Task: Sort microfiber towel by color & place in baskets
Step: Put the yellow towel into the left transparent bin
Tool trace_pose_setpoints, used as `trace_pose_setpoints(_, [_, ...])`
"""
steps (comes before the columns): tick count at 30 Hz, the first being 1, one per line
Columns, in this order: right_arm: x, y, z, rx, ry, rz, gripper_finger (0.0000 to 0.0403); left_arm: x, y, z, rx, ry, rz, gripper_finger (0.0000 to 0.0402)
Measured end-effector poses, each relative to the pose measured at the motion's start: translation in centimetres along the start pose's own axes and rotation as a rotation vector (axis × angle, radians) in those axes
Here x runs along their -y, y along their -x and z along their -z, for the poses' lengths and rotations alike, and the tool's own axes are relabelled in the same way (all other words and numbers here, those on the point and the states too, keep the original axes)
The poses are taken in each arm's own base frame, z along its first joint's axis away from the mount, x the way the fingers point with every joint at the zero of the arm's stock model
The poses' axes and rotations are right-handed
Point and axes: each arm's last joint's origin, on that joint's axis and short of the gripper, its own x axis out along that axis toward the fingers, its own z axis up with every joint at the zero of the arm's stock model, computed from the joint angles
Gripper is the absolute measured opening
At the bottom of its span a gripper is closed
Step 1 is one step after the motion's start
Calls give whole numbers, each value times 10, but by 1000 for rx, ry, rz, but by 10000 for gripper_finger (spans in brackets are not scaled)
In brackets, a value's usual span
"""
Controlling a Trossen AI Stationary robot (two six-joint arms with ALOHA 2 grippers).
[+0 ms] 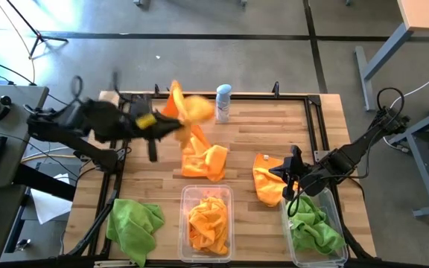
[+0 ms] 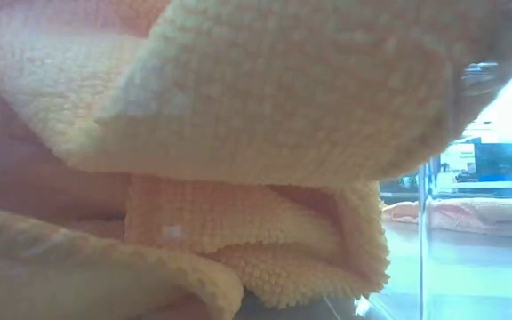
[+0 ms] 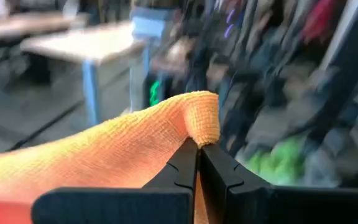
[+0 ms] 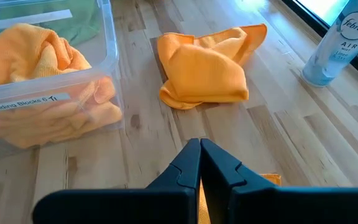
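Orange towels (image 2: 238,133) fill the middle basket (image 1: 185,195) — the low camera's nearest sight. Right of it, another basket (image 1: 337,217) holds green cloth (image 1: 315,227). Beyond that orange-filled bin, the left gripper (image 3: 198,155) pinches a lifted orange towel (image 3: 104,152) — the right gripper (image 4: 199,152), closed, is at the orange towel on the right.

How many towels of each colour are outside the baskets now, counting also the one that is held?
Orange towels: 3 (held towel in the left end effector; middle towel; right towel)
Green towel: 1
Total: 4
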Motion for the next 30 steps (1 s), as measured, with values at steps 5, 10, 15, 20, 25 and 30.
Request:
trace_pose_setpoints(5, [0,0,-1,13,-11,3,7,-1,7,7,3,45,-277,0])
trace_pose_setpoints(10, [-1,0,-3,38,-20,13,7,22,-8,4,-10,76,102,0])
trace_pose_setpoints(15, [-4,0,-6,60,-95,-22,7,44,-22,19,-33,58,-2,0])
trace_pose_setpoints(20, [-3,0,-5,61,-81,-6,2,75,-41,35,-111,104,187,0])
trace_pose_setpoints(25, [-3,0,-5,51,-69,-18,1,111,-44,48,-185,129,282,0])
trace_pose_setpoints(30, [-3,0,-5,47,-58,-16,1,143,-36,49,-216,142,325,0])
